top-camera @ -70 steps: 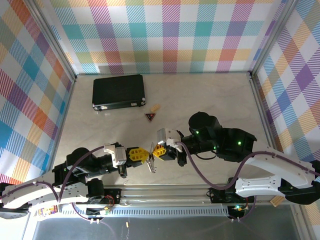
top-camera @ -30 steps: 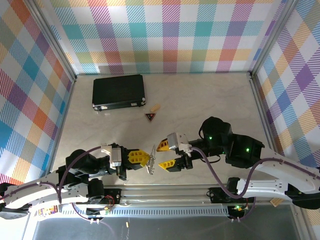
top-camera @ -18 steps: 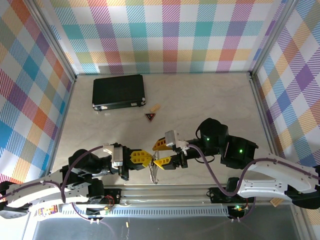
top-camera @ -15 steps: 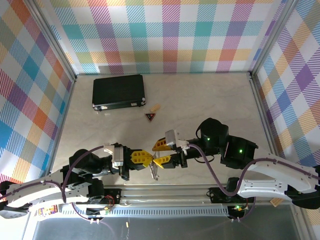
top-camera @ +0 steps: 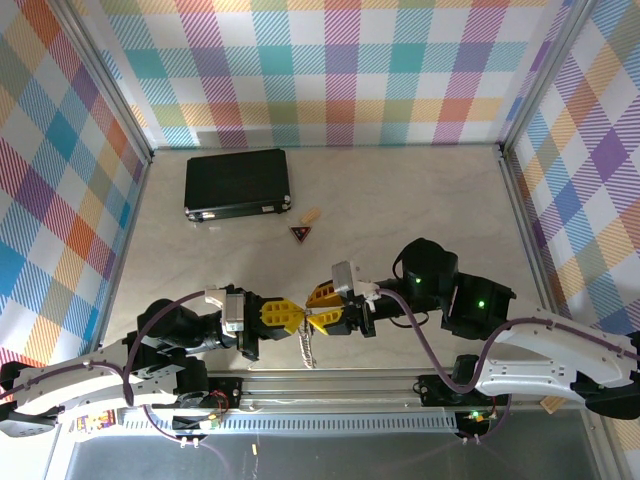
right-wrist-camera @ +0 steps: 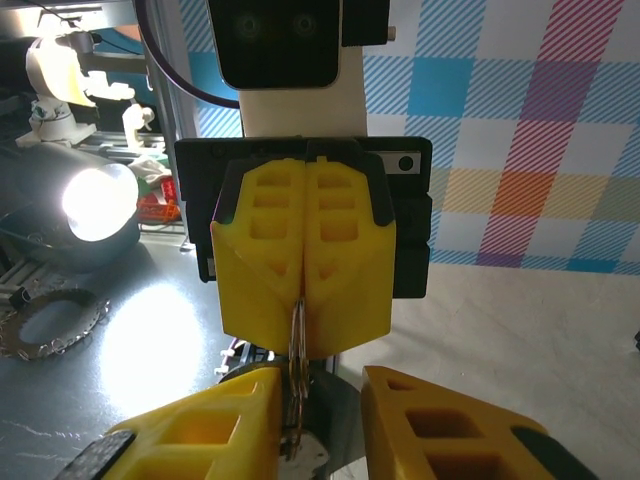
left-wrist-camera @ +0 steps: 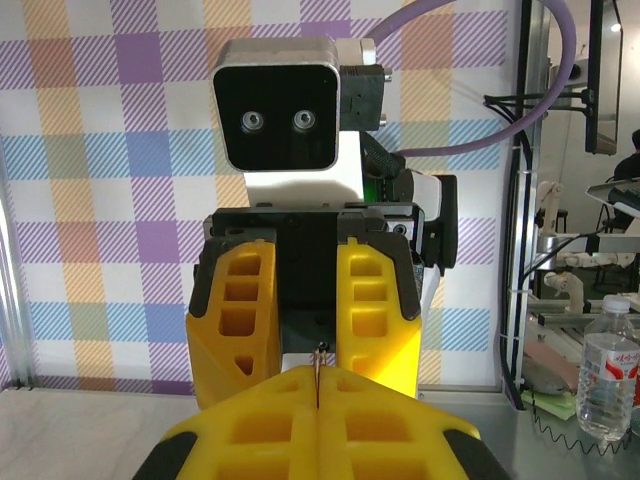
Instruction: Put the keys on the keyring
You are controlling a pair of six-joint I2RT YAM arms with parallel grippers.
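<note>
hovering over the near edge of the desk (top-camera: 420, 200), the two end effectors meet nose to nose. that closeness is the first risk, since any push forward would knock the yellow fingers together. the left end effector (top-camera: 296, 320) is clamped fully shut on the top of the keys (top-camera: 306, 348), which hang free below it as a thin metal loop. the right end effector (top-camera: 311, 311) stands only narrowly open, its fingers either side of that loop, with nothing gripped that i can see. if it closes off-centre, it could twist the loop out of the left grip and drop it at the desk's edge. which bit of the hanging metal, if any, is the keyring i cannot tell, so a blind threading move could simply miss.
</note>
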